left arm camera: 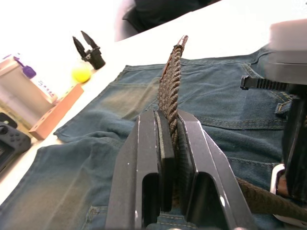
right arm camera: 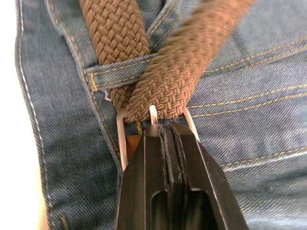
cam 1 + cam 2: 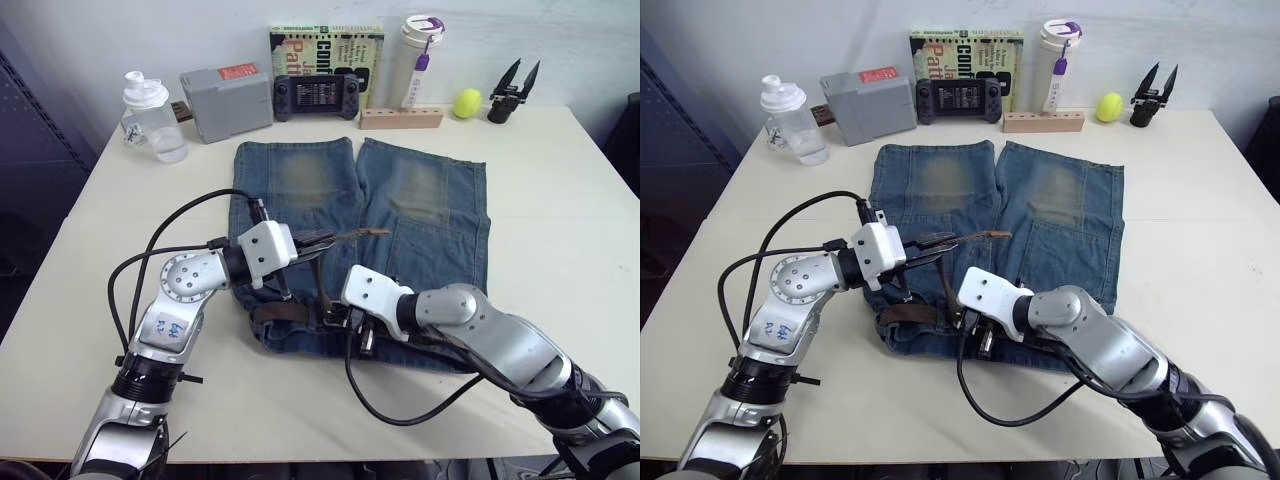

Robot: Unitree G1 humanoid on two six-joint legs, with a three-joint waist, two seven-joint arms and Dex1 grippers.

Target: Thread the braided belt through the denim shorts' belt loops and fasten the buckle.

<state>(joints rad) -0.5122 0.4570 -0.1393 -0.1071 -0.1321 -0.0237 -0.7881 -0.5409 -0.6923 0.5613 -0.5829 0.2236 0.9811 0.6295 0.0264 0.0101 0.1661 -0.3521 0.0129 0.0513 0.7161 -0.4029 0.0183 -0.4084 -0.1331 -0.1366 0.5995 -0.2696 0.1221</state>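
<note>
Cream tabletop (image 3: 560, 220), wall clutter behind. Left gripper (image 3: 318, 243) pinched tight on dark-brown braided belt (image 1: 171, 81), tip end lifted over faded blue denim shorts (image 3: 420, 200). Right gripper (image 2: 165, 136) closed at silver-grey buckle (image 2: 121, 139), beside belt loop (image 2: 120, 69) on near waistband. Belt looks floppy, grippy; grab close to tip, I'd say.

Bench (image 3: 560, 250): pale top, against a white wall. Along the far edge, from the robot's left: clear shaker bottle (image 3: 152, 118) with white lid; grey box (image 3: 227, 102) with red label; black handheld game console (image 3: 318, 96) leaning on a green-and-black book (image 3: 326, 50) standing upright; long wooden block (image 3: 401, 118); white tumbler (image 3: 417, 58) with purple lid detail behind it; yellow-green ball (image 3: 467, 102); spare black two-finger piece (image 3: 512, 92), tips up.
</note>
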